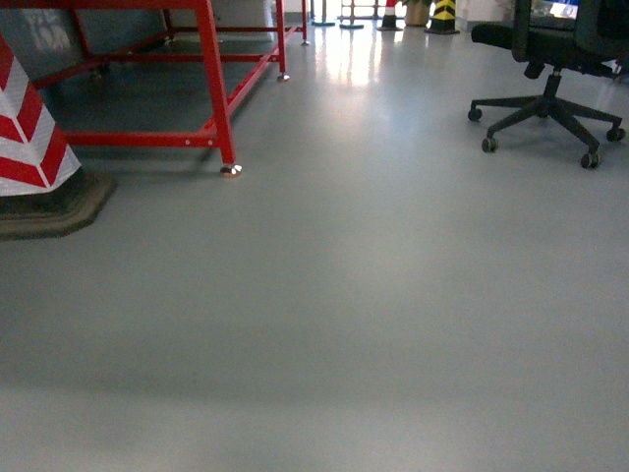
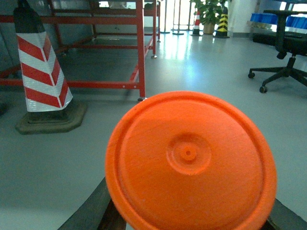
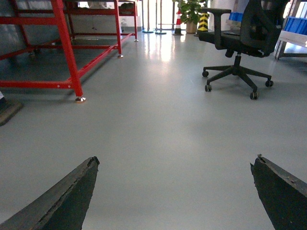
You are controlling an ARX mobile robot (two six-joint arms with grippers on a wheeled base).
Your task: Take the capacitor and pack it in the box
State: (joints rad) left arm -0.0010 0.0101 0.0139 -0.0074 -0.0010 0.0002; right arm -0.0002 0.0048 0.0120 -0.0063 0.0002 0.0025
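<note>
Although the task is to put a capacitor into a box, neither the salmon-pink box nor any workplace for packing is visible in the three views, so I judge that the packing itself is not yet done and most of the work is left. From the head camera I see only the grey floor [image 1: 373, 324], the foot of a red metal frame [image 1: 218, 98], a red-and-white striped cone [image 1: 29, 138] at the left edge and a black office chair [image 1: 546, 88] at the upper right; no arm enters this view. At the left wrist, the left tool [image 2: 192, 218] carries a round orange disc [image 2: 191, 160] with a small raised hub in its middle. The disc fills the lower half of that view and sits between the two dark fingers [image 2: 88, 211], so it appears held. Whether this orange piece is the capacitor I cannot say for sure, but it is the only thing carried, so the picking step seems finished. The right tool [image 3: 175, 191] stands wide apart and has nothing between its fingers, only bare floor under it. What is left, in my judgement, is to reach the place where the box stands, bring the orange disc over it and put it inside.
</note>
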